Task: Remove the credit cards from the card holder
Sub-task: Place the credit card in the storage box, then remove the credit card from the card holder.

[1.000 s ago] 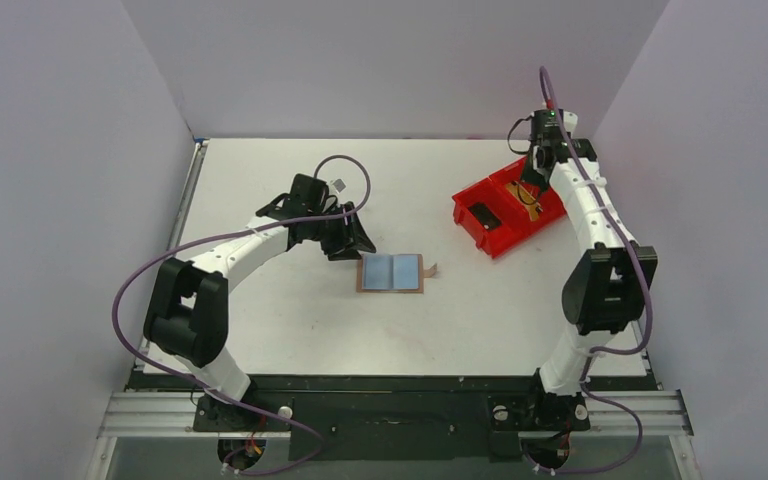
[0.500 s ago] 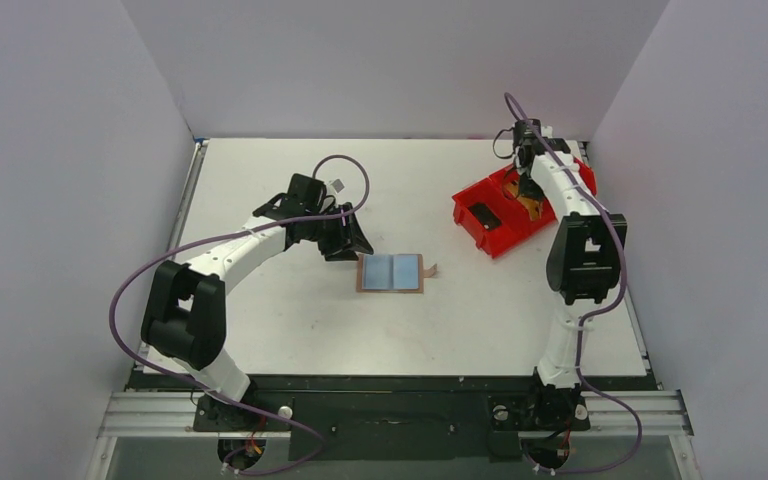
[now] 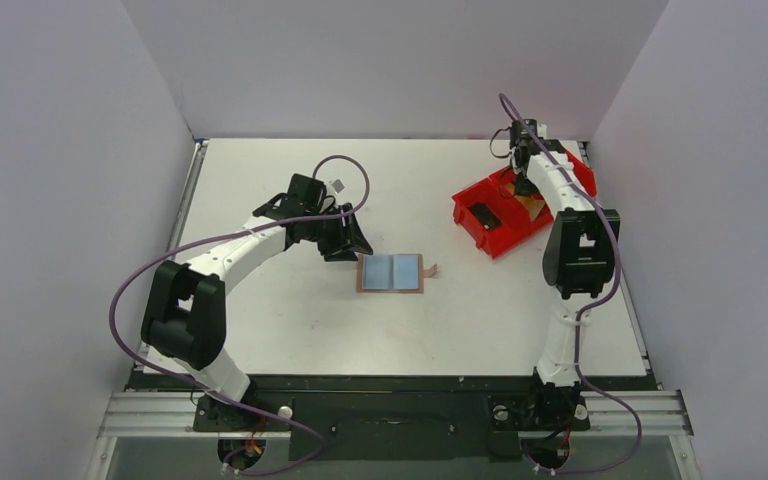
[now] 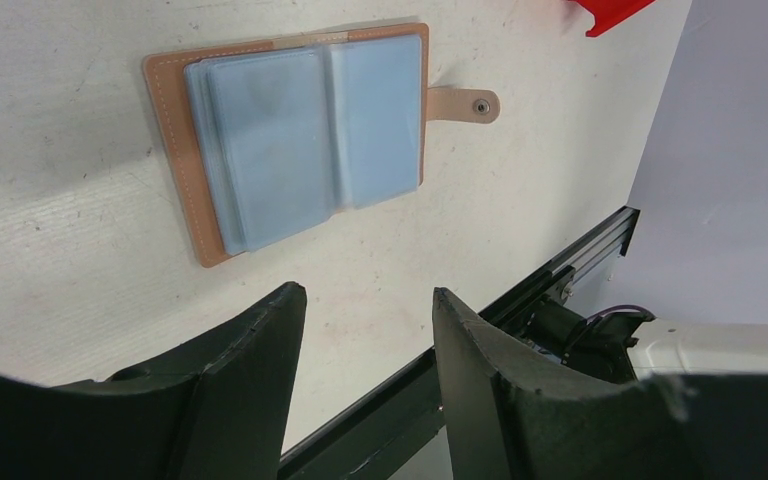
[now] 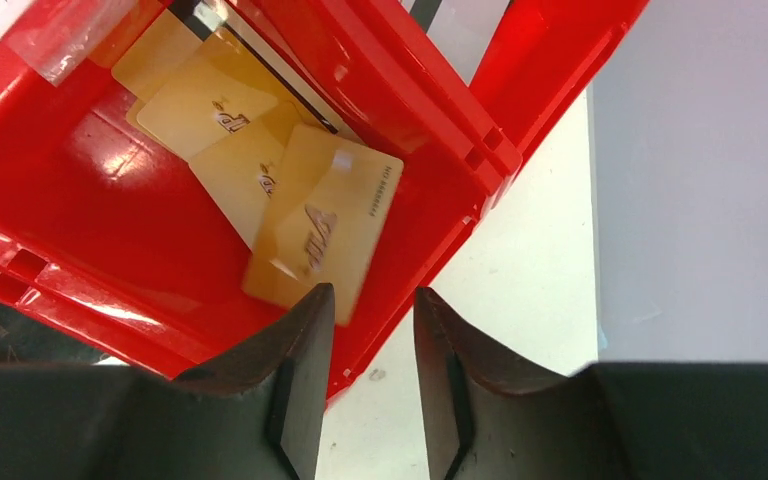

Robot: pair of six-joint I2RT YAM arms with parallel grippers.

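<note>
Card holder: the card holder (image 3: 391,272) is lying open and flat near the middle of the bench (image 3: 290,330), between the two arms. Its pale blue-grey sleeves are facing up and its tab (image 4: 465,103) is pointing toward the red tray's side.
Left gripper: the left gripper (image 4: 368,295) is hovering just beside the holder's tan border, its jaws standing apart with nothing between them.
Right gripper: the right gripper (image 5: 372,295) is hanging over the red tray (image 5: 410,80), well apart from the holder, its jaws standing apart and empty.
Cards: several gold cards (image 5: 320,235) are lying overlapped in one tray compartment.
Step in hand: the right arm is probably reaching in to pick up a card. The sleeves are looking cloudy, so I cannot tell whether any card is waiting inside.
Doing it well: the right arm should be rising clear of the tray wall before swinging back. The left jaws should be pinning the tan border, not the sleeves. The right jaws should be pinching only a card's exposed edge and drawing it straight along the sleeve.
Risk: with the border unpinned, the holder is likely to be sliding or folding shut.
</note>
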